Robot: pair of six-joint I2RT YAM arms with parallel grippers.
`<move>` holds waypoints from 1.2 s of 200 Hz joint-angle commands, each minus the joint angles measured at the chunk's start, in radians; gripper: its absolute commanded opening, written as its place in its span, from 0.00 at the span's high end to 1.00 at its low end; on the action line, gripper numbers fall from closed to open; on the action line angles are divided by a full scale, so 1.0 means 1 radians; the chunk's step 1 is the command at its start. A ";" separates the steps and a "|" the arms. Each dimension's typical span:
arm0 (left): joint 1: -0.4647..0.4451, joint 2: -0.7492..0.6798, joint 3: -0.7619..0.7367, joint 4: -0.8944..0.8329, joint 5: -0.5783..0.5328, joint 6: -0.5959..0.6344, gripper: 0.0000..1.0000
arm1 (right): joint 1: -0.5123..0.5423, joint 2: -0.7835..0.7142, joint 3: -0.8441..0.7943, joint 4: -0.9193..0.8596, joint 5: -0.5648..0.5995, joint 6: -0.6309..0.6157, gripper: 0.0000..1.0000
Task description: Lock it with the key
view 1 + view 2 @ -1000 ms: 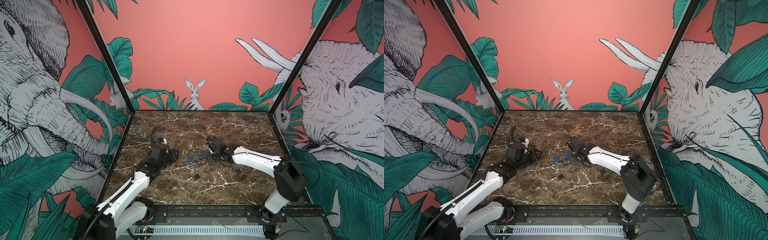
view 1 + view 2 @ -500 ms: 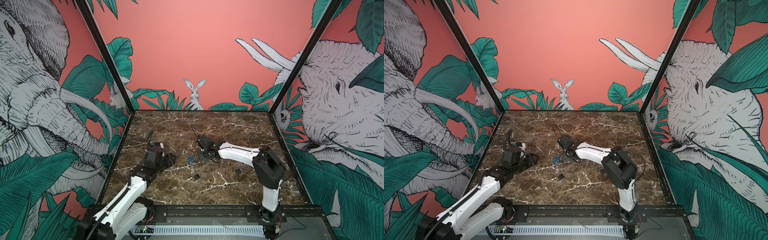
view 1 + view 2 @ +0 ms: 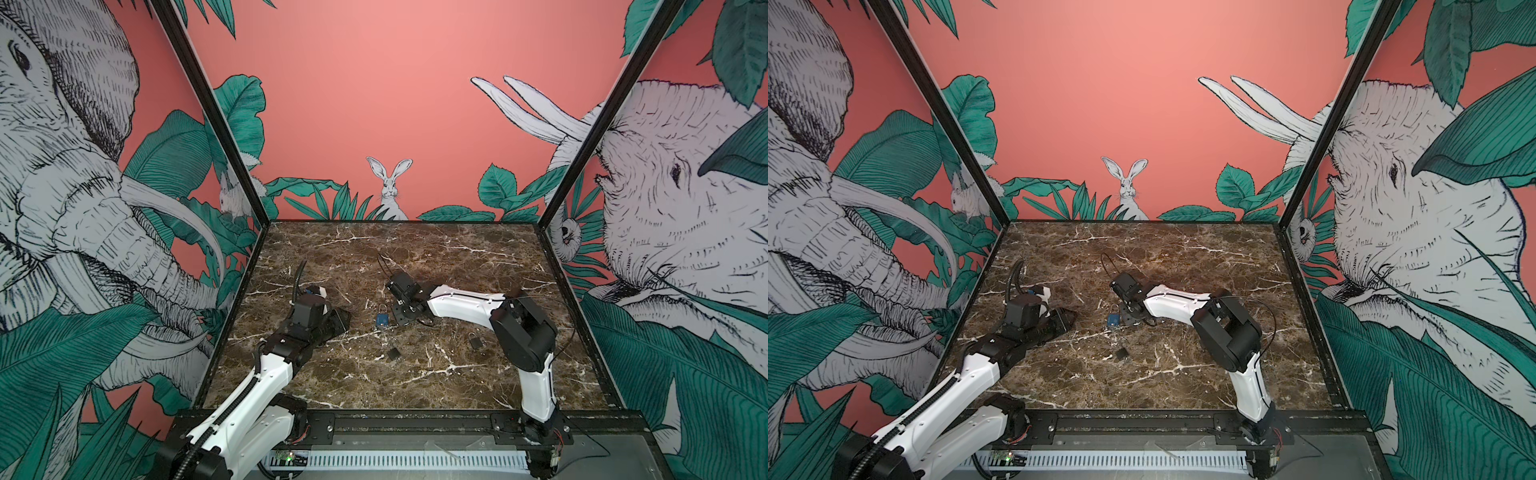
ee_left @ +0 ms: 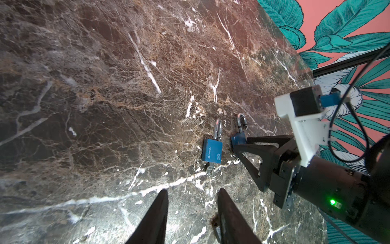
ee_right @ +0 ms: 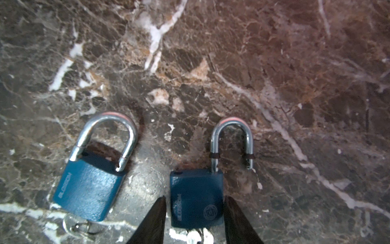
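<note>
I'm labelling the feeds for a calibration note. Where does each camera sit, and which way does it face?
Top views: high at the front, facing down and back over the table; left arm and right arm show.
Right wrist: on the right arm, close above the table; right pincer straddles one padlock, free padlock beside it.
Left wrist: on the left arm, facing slantwise across the table past the open left pincer at both padlocks and the right pincer.
Shared: both wrist views show both padlocks.

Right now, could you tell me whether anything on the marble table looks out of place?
Yes. The blue metal padlock that the right end effector straddles has its steel shackle swung round: the free end overhangs the body's side, away from its hole.
</note>
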 commanded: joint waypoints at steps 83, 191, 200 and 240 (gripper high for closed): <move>0.008 0.006 -0.006 0.009 0.013 -0.001 0.58 | 0.011 0.057 0.031 -0.021 0.038 -0.004 0.58; 0.009 0.007 -0.006 0.009 0.013 -0.002 0.58 | 0.014 0.091 0.052 -0.037 0.037 -0.003 0.56; 0.010 0.008 -0.006 0.011 0.013 -0.003 0.58 | 0.014 0.095 0.054 -0.040 0.036 -0.003 0.55; 0.009 0.008 -0.006 0.011 0.018 -0.003 0.58 | 0.013 0.109 0.066 -0.052 0.036 -0.005 0.60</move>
